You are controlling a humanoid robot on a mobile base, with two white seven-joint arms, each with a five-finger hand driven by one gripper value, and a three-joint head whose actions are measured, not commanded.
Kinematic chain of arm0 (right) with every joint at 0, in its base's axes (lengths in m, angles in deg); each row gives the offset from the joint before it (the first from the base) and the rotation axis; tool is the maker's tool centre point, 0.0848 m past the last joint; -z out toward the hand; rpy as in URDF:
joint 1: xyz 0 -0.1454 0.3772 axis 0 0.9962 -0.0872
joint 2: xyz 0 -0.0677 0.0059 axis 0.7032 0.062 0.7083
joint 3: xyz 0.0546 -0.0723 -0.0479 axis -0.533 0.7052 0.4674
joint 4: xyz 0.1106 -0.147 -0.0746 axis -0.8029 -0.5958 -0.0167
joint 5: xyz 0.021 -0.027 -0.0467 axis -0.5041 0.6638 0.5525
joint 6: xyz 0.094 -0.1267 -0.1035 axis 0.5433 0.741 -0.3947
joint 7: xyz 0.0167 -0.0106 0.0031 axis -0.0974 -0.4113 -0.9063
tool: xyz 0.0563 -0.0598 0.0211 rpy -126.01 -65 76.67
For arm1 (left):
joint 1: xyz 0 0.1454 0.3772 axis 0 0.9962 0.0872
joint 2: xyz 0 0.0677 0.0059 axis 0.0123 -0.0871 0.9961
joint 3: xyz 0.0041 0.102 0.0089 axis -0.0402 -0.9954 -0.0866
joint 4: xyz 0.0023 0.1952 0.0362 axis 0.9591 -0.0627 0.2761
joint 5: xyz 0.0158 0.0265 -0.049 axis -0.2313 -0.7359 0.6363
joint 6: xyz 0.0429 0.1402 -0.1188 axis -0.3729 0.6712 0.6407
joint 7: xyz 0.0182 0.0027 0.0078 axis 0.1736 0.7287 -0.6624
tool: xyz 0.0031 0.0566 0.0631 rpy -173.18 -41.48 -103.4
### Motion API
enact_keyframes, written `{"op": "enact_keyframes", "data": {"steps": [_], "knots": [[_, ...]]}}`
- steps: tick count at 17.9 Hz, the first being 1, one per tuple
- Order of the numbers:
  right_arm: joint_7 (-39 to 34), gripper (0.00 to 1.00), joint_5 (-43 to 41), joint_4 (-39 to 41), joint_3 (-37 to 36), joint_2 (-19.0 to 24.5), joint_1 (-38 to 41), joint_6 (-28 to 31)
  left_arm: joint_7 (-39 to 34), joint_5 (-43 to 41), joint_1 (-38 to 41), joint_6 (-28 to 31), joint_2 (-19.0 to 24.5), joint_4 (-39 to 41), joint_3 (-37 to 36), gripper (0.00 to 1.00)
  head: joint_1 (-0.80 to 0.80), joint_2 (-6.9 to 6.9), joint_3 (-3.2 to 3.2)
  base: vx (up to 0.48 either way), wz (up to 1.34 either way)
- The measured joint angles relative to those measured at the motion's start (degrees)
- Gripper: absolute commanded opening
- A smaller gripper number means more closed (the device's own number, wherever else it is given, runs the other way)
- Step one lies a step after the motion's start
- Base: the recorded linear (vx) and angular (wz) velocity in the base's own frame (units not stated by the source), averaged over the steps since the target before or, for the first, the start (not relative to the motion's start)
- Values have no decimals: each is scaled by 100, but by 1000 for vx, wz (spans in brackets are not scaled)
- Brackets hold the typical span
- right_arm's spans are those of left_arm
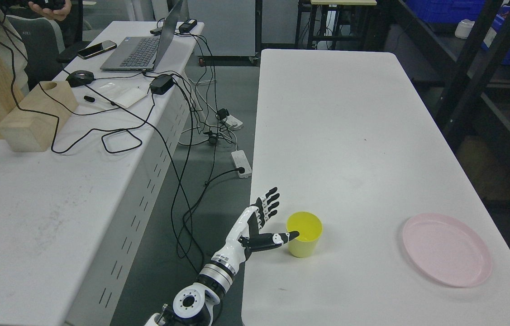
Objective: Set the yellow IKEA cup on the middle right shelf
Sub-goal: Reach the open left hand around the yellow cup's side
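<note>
The white surface (pixel 350 136) was seen carrying a pink plate (pixel 447 249) near its right edge and the yellow cup (pixel 304 234) upright near its left edge. The left robot hand (pixel 264 222) was held spread beside the cup, thumb tip at its rim.

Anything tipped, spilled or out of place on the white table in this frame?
Nothing stands out. The yellow cup stands upright and looks empty, the open left hand beside it, thumb at its rim. The pink plate lies flat.
</note>
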Motion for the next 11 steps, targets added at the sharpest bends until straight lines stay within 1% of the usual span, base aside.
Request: {"op": "enact_keyframes", "data": {"steps": [5,11], "knots": [[19,99,0,0,0,0,0,0,-1,52,-168,40,-10,-91,57,98,0,0,0,0,0],[35,99,0,0,0,0,0,0,2,67,-321,52,-16,-171,-169,98,0,0,0,0,0]]}}
